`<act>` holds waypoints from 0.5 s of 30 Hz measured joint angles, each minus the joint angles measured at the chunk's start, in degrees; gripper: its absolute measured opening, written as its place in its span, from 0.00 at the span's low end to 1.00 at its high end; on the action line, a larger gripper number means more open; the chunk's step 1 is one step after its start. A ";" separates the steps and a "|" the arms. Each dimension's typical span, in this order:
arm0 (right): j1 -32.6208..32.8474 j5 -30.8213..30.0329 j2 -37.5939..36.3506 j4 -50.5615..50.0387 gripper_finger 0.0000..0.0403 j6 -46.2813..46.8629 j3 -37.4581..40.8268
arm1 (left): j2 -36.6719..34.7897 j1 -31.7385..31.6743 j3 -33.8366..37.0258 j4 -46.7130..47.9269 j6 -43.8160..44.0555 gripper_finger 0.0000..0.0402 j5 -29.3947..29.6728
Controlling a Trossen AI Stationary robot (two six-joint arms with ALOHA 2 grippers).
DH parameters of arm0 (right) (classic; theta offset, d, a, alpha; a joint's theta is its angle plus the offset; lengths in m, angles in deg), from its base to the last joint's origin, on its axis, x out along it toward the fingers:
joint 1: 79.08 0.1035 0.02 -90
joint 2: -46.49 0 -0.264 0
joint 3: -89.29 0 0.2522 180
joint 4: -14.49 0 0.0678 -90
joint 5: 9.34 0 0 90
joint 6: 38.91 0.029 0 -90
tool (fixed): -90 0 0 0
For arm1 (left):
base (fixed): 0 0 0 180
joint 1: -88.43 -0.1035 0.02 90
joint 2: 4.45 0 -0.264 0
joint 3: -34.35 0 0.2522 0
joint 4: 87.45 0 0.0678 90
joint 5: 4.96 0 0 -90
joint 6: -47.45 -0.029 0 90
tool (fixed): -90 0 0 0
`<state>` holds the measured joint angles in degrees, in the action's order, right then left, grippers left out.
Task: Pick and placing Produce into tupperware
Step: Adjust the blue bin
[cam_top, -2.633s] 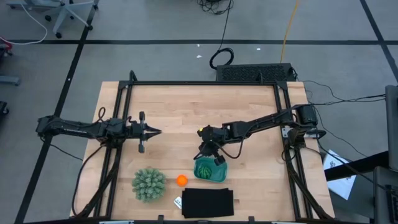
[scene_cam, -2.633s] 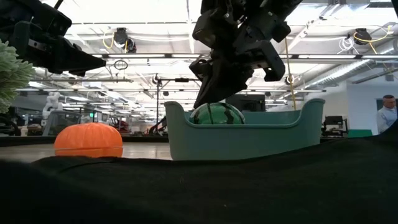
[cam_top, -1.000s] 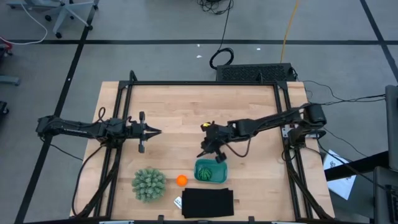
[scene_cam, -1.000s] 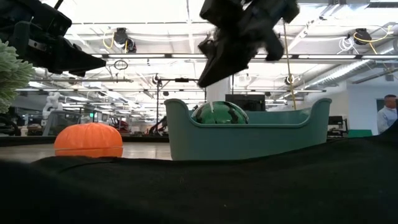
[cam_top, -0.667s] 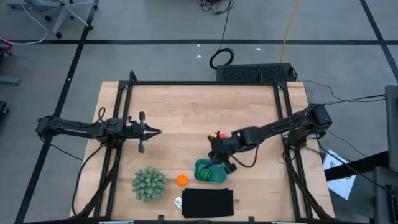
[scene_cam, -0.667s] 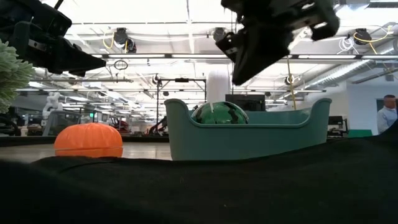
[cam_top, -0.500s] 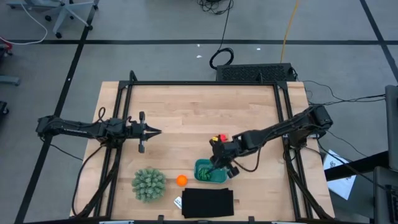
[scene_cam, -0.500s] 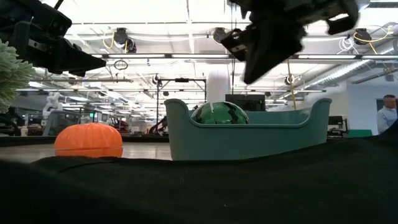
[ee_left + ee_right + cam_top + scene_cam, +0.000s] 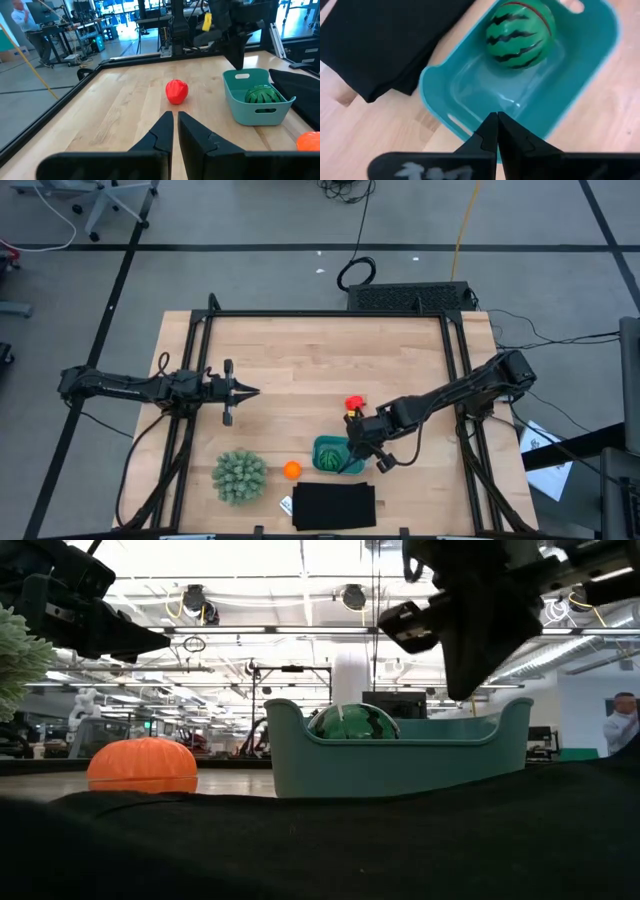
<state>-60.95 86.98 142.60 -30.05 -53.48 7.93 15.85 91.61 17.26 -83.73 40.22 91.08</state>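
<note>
Lying at the near edge of the table point(image 9: 300, 350) is a black cloth point(image 9: 333, 506), with a spiky pale-green plant point(image 9: 239, 476) off to its left. Just beyond the cloth sits the teal tub point(image 9: 334, 455), and the green striped ball point(image 9: 521, 34) rests inside it, toward the end that faces the orange ball point(image 9: 291, 470). That orange ball lies on the bare wood between the plant and the tub, just beside the tub but not touching it.

Over the tub's right end hangs the right gripper point(image 9: 496, 125), its two fingers pressed together and holding nothing, their tips above the tub's rim rather than down inside. A little farther back, the red fruit point(image 9: 353, 403) stands alone on the wood, near the right arm and apart from the tub.

Farther off, on the left side, the left gripper point(image 9: 248, 391) waits above the table with its fingers closed and empty, well apart from every piece.
</note>
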 joint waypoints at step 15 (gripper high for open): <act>-1.63 1.08 1.01 4.63 0.00 -1.09 2.10 | 0.01 0.02 0.00 -0.02 -0.01 0.08 0.02</act>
<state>-62.58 88.07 143.61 -25.41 -54.57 10.03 15.87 91.63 17.26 -83.75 40.22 91.10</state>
